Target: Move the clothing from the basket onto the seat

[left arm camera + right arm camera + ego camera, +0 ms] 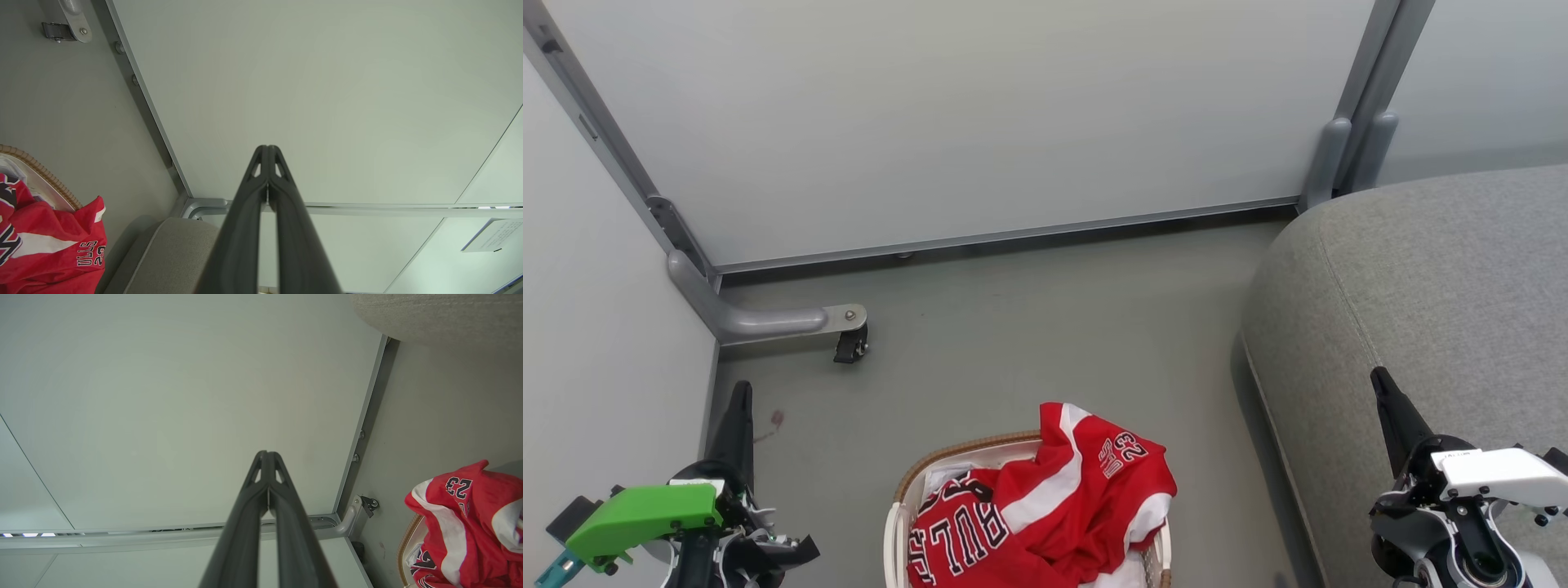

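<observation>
We find the clothing (1045, 506) heaped in the basket (947, 455) at 6 o'clock of the head view, with one fold bearing the number 23 spilling over the rim toward 3 o'clock. None of it lies on the seat (1437, 278), which takes up the 3 o'clock side and is separated from the basket by bare floor (1029, 327). The left gripper (740, 392) stands at 8 o'clock and the right gripper (1379, 377) at 4 o'clock. In each wrist view the fingers are pressed together tip to tip and hold nothing. We judge the task not yet begun.

Risks noted:
- A pinch taken too deep could catch the white liner (943, 476) and lift the light basket with it.
- The garments lie tangled, so one may drag the other out onto the floor.
- The right gripper shows against the seat's edge and could snag the upholstery when swinging toward 6 o'clock.

Surroundings: a partition panel (972, 122) closes 12 o'clock, and its support foot (768, 320) and caster (849, 347) sit at 9 o'clock, near the left gripper's path
</observation>
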`<state>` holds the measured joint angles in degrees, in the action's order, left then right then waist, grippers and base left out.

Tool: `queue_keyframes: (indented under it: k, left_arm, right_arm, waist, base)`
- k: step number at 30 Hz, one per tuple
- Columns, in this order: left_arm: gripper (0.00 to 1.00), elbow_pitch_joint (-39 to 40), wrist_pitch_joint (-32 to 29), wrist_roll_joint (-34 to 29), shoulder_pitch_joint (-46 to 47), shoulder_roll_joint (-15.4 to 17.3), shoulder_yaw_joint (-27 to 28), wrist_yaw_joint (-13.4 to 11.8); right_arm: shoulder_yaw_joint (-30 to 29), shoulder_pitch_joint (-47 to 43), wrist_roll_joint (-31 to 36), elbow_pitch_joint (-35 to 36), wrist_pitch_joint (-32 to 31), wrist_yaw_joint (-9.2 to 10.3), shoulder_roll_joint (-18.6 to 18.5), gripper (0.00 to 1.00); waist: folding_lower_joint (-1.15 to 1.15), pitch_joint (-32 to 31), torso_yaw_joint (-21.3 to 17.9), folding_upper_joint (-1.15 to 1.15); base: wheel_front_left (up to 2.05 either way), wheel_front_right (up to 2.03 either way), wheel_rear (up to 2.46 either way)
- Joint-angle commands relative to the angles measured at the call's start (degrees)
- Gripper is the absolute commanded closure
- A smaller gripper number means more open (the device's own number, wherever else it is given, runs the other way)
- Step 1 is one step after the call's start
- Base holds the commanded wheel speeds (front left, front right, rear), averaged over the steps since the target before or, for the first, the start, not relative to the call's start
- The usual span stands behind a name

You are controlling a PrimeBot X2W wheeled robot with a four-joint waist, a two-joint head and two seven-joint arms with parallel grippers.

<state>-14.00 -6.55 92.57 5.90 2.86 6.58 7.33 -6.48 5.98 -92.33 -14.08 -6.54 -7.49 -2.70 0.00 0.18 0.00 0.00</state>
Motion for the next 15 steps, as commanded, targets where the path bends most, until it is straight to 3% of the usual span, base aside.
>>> queue_keyframes:
  k: [1, 9, 10, 15]
  left_arm:
    - [1.00, 0.1, -0.1, -0.3, 0.6, 0.1, 0.0, 0.3]
    - [1.00, 0.1, -0.1, -0.3, 0.6, 0.1, 0.0, 0.3]
    - [0.00, 0.0, 0.0, 0.0, 0.0, 0.0, 0.0, 0.0]
    - [0.00, -1.9, 0.3, -0.1, -1.4, -0.5, -0.6, -0.1]
  right_arm:
    - [-0.1, 0.4, -0.2, 0.2, -0.2, 0.00, -0.4, 1.00]
    - [-0.1, 0.5, -0.2, 0.2, -0.2, 0.00, -0.4, 1.00]
    - [0.0, 0.0, 0.0, 0.0, 0.0, 0.00, 0.0, 0.00]
    - [0.3, -1.4, 0.1, -1.9, 0.3, 0.02, 0.6, 0.00]
  waist:
    - [0.00, 0.0, 0.0, 0.00]
    - [0.00, 0.0, 0.0, 0.00]
    - [0.00, 0.0, 0.0, 0.00]
    - [0.00, 0.0, 0.0, 0.00]
  base:
    - [0.00, 0.00, 0.00]
    - [0.00, 0.00, 0.00]
    - [0.00, 0.00, 0.00]
    - [0.00, 0.00, 0.00]
